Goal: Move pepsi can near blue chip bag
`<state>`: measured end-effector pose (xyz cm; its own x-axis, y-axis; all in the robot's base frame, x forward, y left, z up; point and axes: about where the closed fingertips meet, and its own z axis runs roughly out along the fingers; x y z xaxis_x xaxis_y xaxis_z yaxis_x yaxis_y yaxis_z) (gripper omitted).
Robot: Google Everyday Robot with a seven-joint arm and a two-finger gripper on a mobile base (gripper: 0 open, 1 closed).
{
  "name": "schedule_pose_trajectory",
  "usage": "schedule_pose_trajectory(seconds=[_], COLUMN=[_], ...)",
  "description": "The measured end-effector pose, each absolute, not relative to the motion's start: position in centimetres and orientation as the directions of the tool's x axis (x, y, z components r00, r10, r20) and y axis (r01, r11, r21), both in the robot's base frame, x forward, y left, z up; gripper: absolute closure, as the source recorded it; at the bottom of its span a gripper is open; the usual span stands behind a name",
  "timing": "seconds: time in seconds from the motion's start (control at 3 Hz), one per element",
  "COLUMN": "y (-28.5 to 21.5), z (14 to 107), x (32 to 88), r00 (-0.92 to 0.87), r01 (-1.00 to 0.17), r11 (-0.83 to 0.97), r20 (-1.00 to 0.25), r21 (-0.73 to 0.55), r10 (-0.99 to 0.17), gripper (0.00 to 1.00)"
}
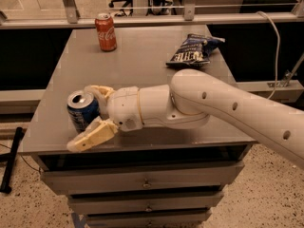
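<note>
Gripper (81, 118) straddling pepsi can (81, 109), near table edge (166, 144)

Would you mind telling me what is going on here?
The gripper is at the table's front left corner, open, with a finger on either side of the upright pepsi can, which is not yet lifted. The chip bag lies at the far right; a red can stands at the far left.
</note>
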<state>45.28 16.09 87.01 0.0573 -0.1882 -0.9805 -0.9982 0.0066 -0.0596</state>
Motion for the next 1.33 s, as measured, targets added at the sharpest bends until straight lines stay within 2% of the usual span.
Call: schedule_pose_trajectory(seconds=[0.33,1.0,1.33], y=[13.6,4.4,-1.8], z=[87.3,89.2,90.8], x=[46.8,51.3,53.4], r00=[0.071,0.064,0.061], r01=[-0.995,-0.973,-0.941], r11=[0.048,0.204,0.309], r20=[-0.979,-0.974,-0.965], r21=[-0.082,-0.109,-0.140], r10=[-0.193,-0.219,-0.254], gripper=[0.38,0.85,1.00])
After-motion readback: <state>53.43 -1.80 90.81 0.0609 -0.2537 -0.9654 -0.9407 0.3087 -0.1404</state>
